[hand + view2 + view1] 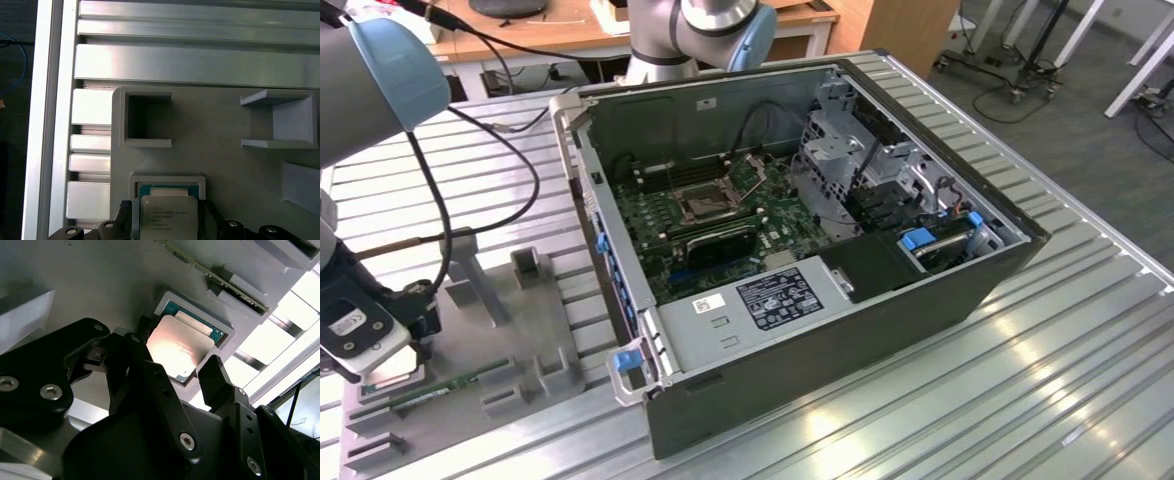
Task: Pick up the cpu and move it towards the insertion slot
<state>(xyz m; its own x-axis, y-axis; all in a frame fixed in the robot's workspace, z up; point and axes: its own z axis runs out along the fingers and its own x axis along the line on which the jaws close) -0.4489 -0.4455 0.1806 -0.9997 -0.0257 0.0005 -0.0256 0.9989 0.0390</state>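
Closest to the lens in both wrist views, the gripper [177, 352] is being held low over a pocket of the grey fixture plate [210, 150]. In the exterior view it is being shown at that view's lower left. Its jaws are standing just clear of the chip.

Everything is being carried by a ribbed metal table [1014, 400]. An open-sided computer case [881, 345] is being displayed on it in the middle of the exterior view, with the green motherboard [660, 255] being exposed inside. The robot arm [374, 80] is being seen along the exterior view's left. The fixture plate is being supported by the table just beside the case, toward that same side.

The insertion slot [707, 203] is being shown on the motherboard inside the case, well apart from the gripper. A long green memory stick [427, 391] is being held in a groove of the fixture plate, near the gripper.

The cpu [180, 347] is being cradled in a square pocket of the fixture plate, directly beneath the gripper. Its silvery top is being lit brightly, and a green rim is being shown along one edge.
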